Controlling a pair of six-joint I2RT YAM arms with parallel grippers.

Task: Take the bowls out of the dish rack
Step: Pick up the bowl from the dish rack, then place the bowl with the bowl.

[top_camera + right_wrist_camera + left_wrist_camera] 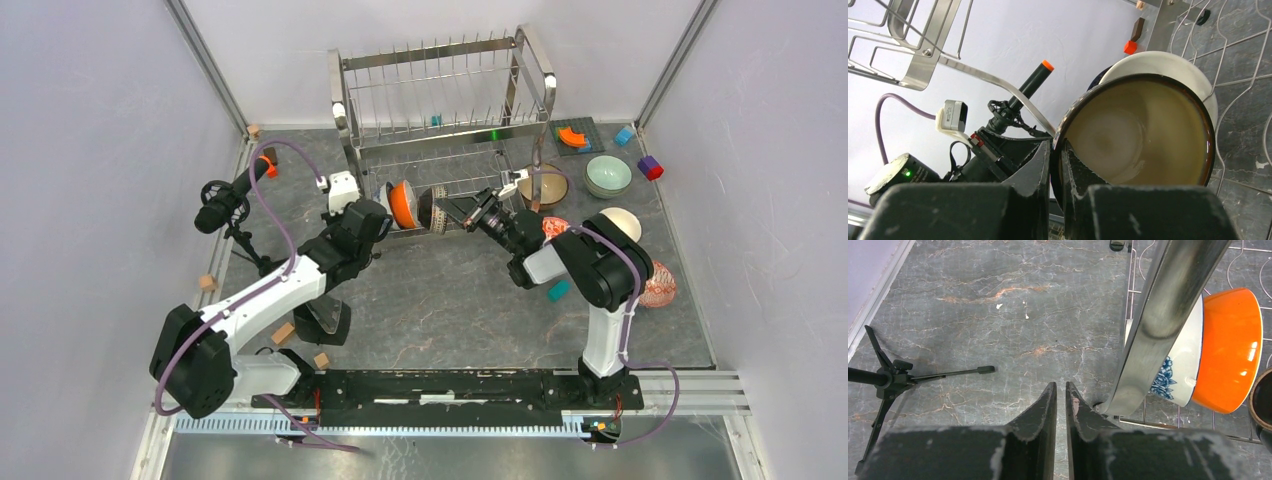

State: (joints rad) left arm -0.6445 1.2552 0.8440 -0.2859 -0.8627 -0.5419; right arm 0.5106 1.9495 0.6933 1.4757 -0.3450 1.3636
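**Right claw pinching the brown bowl's rim at the lower tier**

The brown bowl is moving on edge out of the lower tier of the rack, its glossy cream inside facing the right wrist camera. It is looking like glazed ceramic: stiff, fairly heavy for its size, slick, and likely to chip against steel. The rim is the sensible hold, and the right gripper is already closed on it there, one finger inside and one outside. Such a thin pinch on glaze is probably inviting the bowl to swing or slip, so a slow lift clear of the wires is looking wise.

The orange bowl is sitting just behind it. Further along, the blue-and-white bowl is leaning against the orange one. The left gripper is hanging closed and empty beside a rack leg, above the table.

The bowl's foot is showing only in part, and the overhead view is showing the grip in front of the rack wires.
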